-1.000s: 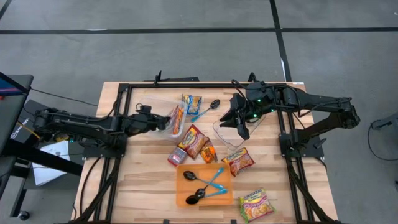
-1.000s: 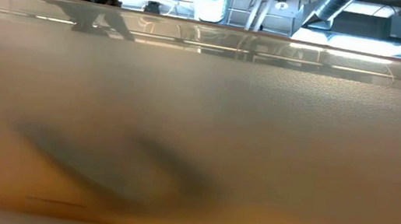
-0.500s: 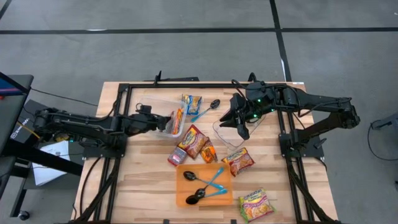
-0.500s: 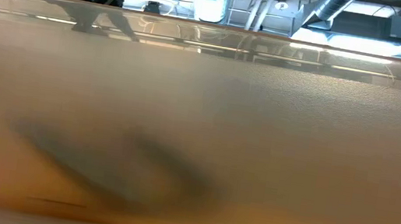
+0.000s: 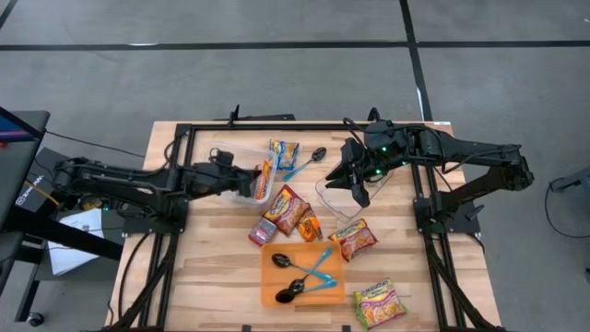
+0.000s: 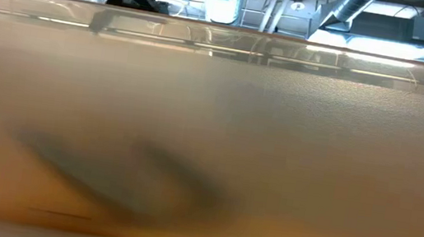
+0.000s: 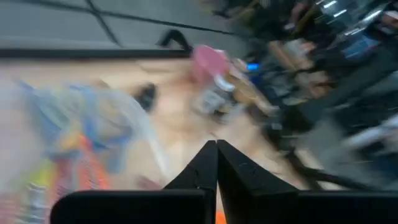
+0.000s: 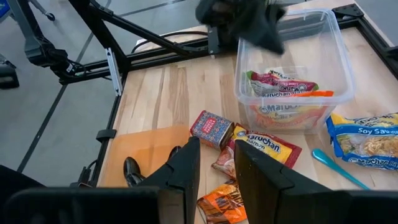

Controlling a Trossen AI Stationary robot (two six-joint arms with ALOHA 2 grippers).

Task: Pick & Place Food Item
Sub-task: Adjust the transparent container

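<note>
Nearest you, by the table's front edge, a green-trimmed noodle packet is lying alone, and just behind it the orange tray is carrying dark spoons with blue handles. Further in, a loose ramen packet is resting near the tray's right corner, and a cluster of packets with a small red box is sitting at mid-table. These are the food items still waiting.

You are holding the right gripper above a second clear container. Its fingers are standing apart with nothing between them. In its wrist view it is looking down on the cluster.

You are keeping the left gripper at the rim of the clear bin, fingers pressed together and gripping nothing. Several packets are already lying in that bin. Farthest off, another packet and a blue spoon are lying near the back rail.

Judging by looks, these packets are light, crinkly and slick, with a brittle noodle block inside. Likely you are best pinching across a short edge or the sealed seam, gently, so nothing cracks or slips.
</note>
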